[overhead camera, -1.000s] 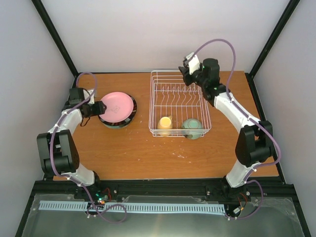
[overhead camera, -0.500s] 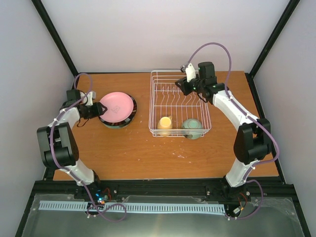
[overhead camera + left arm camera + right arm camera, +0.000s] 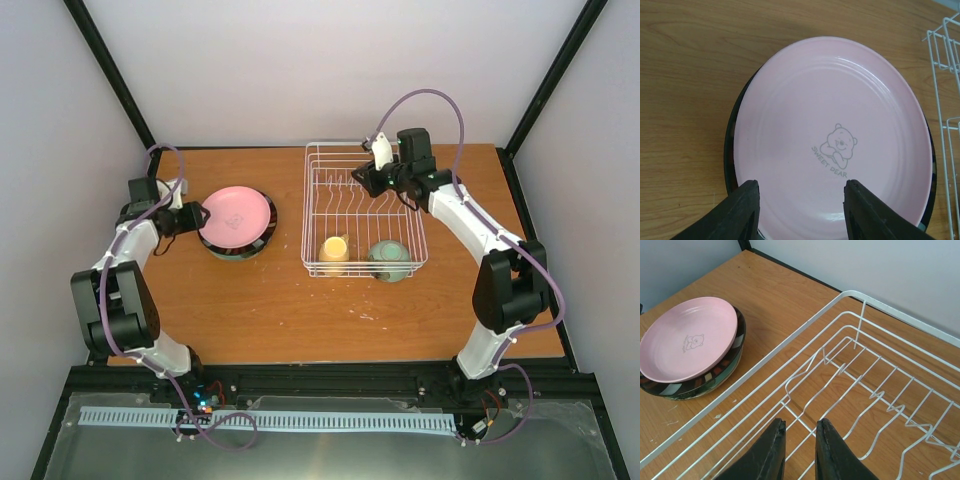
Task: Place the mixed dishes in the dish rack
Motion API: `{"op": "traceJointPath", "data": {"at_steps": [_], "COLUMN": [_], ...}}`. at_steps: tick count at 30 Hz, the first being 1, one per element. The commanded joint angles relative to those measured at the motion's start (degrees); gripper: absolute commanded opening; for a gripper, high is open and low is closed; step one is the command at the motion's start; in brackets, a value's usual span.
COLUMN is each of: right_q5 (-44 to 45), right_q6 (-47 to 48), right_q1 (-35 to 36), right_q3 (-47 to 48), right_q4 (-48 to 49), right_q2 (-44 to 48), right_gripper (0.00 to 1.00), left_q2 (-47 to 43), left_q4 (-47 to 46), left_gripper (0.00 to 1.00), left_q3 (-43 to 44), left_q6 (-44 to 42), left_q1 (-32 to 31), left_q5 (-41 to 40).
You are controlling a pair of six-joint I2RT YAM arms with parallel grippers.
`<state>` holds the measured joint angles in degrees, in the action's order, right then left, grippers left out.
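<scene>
I work in a lab test cell: black frame posts (image 3: 112, 75), blank white walls (image 3: 330, 70), my 2 arms bolted to a wooden table (image 3: 270, 300).

Wood table (image 3: 270, 310), white walls (image 3: 320, 70), blk frame (image 3: 110, 70)

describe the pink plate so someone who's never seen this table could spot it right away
Start at the white wire dish rack in the middle of the wooden table, then look to its left, where a short stack of plates sits. The pink plate lies on top of that stack; unlike the dark-rimmed plate beneath it, it is plain pastel pink with a small bear drawing labelled "sweet dear".
</scene>
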<state>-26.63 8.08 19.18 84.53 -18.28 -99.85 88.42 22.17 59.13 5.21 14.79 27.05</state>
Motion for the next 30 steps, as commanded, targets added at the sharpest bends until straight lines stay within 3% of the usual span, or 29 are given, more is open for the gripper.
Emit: {"op": "traceJointPath", "data": {"at_steps": [1,30], "right_q5": [-0.7,0.6], "right_q6": [0.1,-0.5], "right_q1": [0.6,1.5], "right_q3": [-0.4,-0.5], "right_q4": [-1.2,-2.9], "right_q2": [0.4,0.4], "right_gripper": [0.18,0.17], "left_q2": [1.1,8.6], "left_q4": [-0.6,-4.8], "left_gripper": [0.47,0.45], "left_q3": [-0.3,-2.4], "left_q6": [-0.1,-0.1], "left_q1": [0.1,0.1], "left_q5": [-1.4,1.9]}}
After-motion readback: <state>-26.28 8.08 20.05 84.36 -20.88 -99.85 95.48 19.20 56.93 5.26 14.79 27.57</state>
